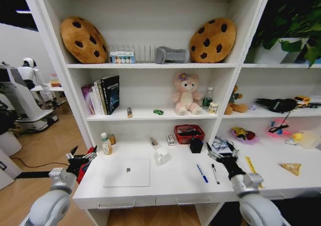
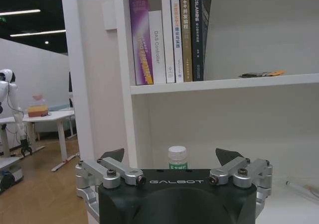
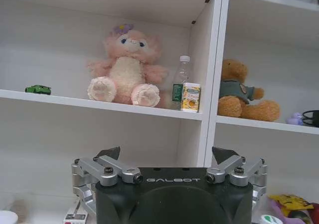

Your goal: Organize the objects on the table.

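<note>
A closed silver laptop (image 1: 126, 172) lies on the white table (image 1: 175, 188). Behind its left corner stands a green-labelled clear bottle (image 1: 106, 144), whose cap (image 2: 177, 156) shows between my left fingertips, farther off. A blue pen (image 1: 202, 173) and a black pen (image 1: 214, 174) lie right of the middle. A tiny green toy car sits on the shelf above (image 1: 158, 112) (image 3: 38, 89). My left gripper (image 1: 80, 156) (image 2: 170, 157) hovers open off the table's left end. My right gripper (image 1: 220, 151) (image 3: 166, 153) hangs open just above the pens, holding nothing.
A white mug (image 1: 161, 156), a red basket (image 1: 189, 133) and a black holder (image 1: 196, 145) stand at the back of the table. Books (image 2: 169, 35) and a pink plush (image 3: 127, 67) fill the shelf above. Toys and a yellow packet (image 1: 291, 168) lie to the right.
</note>
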Available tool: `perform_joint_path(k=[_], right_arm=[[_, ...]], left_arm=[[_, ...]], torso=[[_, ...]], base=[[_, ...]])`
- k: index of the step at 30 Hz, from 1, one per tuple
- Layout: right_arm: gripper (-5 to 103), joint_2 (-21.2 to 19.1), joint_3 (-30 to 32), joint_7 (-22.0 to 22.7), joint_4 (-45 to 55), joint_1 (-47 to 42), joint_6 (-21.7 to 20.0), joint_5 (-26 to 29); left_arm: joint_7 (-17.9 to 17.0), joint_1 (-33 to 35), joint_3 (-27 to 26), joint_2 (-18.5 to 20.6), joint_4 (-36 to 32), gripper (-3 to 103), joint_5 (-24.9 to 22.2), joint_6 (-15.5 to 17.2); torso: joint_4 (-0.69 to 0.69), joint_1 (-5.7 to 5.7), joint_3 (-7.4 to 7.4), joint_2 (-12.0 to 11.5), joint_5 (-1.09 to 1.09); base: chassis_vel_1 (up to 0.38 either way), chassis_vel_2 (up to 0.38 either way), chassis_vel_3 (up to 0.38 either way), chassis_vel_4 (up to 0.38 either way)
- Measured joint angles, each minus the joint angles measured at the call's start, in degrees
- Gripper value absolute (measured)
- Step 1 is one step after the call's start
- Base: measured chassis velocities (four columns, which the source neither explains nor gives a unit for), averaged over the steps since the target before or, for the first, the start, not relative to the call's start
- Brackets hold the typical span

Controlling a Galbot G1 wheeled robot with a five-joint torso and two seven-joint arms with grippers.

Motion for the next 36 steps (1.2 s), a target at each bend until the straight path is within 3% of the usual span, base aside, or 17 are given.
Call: perform_joint_path(k=[4,9,36], right_arm=[[100,4.26,0.54,-0.94,-0.22,-2.27,2.43,-3.93],[100,8.33,0.84,-1.48,-0.16,-3.56,3.04,-4.46],[100,6.58,-0.94,-1.12,-0.83,-0.35,2.39,-2.18]], left_arm=[[0.3,1.6,0.05,-1.35,-0.67,100,1.41,-0.56],[0.48,3.72,-0.62,-3.09,-1.98,100,2.29,-1.1],[0.19,4.09,-0.92,-3.14,-2.8,100,2.14,-0.63]], torso=[[0.01,0.0,0.0,0.0,0.0],[0.02,0.01,0.0,-0.01,0.0],[0.01,0.02,0.01,-0.01,0.0]], base=[[0.0,0.0,0.0,0.0],[0.0,0.0,0.0,0.0],[-0.047,-0.046,0.046,0.043]])
